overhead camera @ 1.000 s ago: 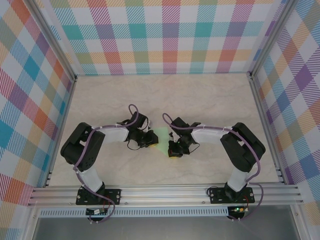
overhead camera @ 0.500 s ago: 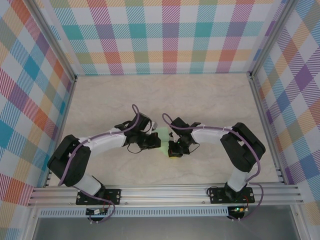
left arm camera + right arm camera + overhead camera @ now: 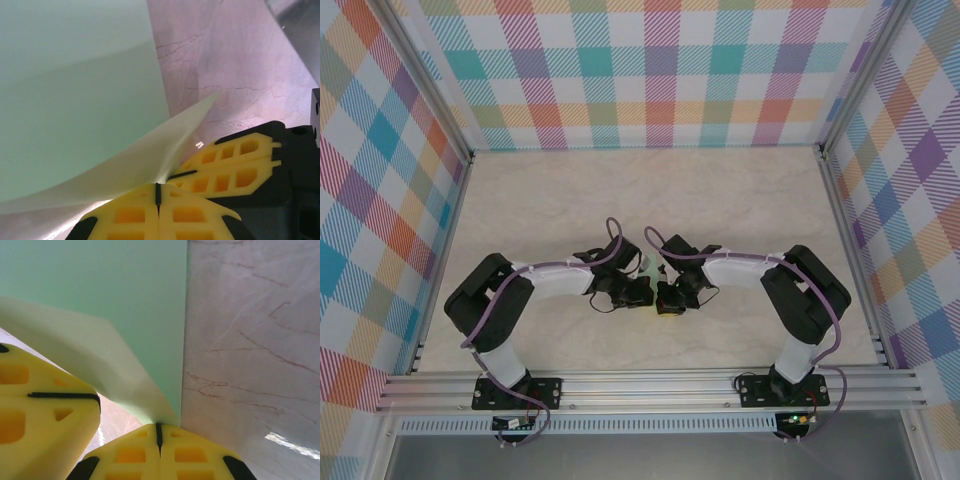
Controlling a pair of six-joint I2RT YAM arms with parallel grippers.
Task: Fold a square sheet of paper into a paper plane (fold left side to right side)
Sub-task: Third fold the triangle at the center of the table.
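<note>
1 square sheet of paper point(image 3: 75, 100), pale green, part flat on table point(image 3: 250, 340), 1 flap lifted; 2 claws side by side: left gripper point(image 3: 158, 187) pinched tight on flap, right gripper point(image 3: 159, 427) likewise clamped on it.

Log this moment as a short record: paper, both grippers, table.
paper: the square sheet of paper lies flat, with one flap lifted and curling over it
surface: marble-patterned table
left gripper: shut, pinching the lifted flap at its tips
right gripper: shut, tips at the sheet's edge; whether it grips the paper is unclear
spacing: the two grippers' tips almost meet at the same spot on the paper
</note>
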